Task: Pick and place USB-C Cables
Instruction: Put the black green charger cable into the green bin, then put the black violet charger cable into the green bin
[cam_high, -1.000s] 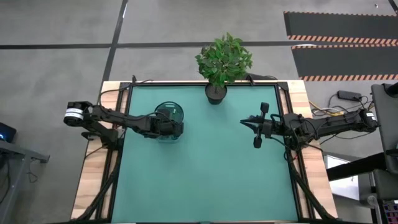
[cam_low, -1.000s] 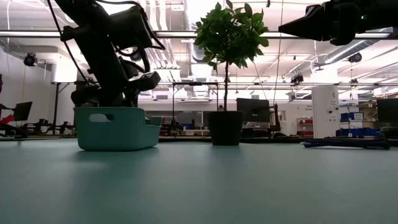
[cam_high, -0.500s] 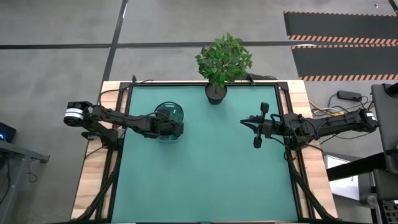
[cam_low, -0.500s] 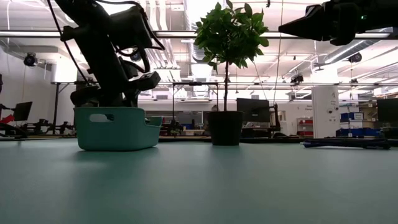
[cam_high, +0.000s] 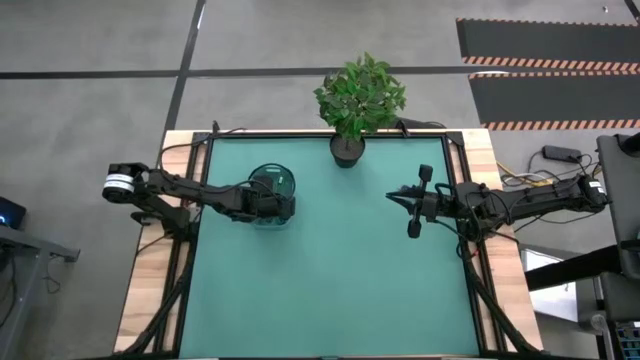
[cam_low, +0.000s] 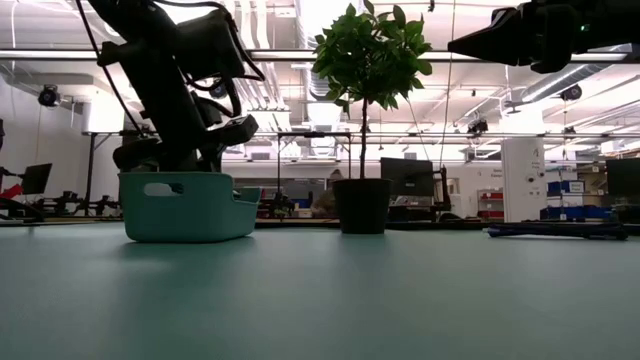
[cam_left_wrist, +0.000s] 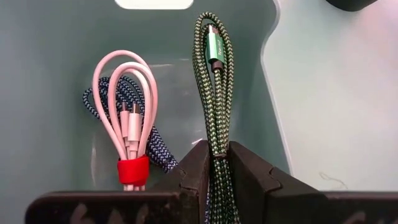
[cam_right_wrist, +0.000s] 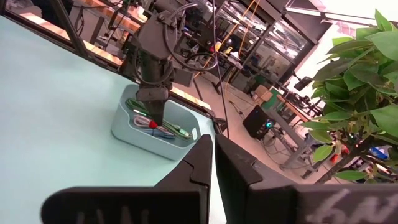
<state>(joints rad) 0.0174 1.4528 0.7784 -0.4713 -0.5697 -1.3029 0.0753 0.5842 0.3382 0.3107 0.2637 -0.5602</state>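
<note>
The pale teal bin stands on the table's left half. My left gripper reaches down into it and is shut on a green braided USB-C cable. A pink cable bundle with a red tie and a dark blue braided cable lie on the bin's floor beside it. My right gripper hovers shut above the table's right half and touches nothing. In the low view the bin's wall hides the left fingertips. My left gripper pinches the folded green braided cable between its two fingers, the strands running out from between the fingertips. The fingers come from above, pointing down into the bin. The cable stretches ahead of them, its looped end with the green plug by the bin's wall.
A potted plant stands at the middle of the table's far edge. A dark flat thing lies low at the table's right side. Bare green table surface spreads between the arms and toward the near edge.
</note>
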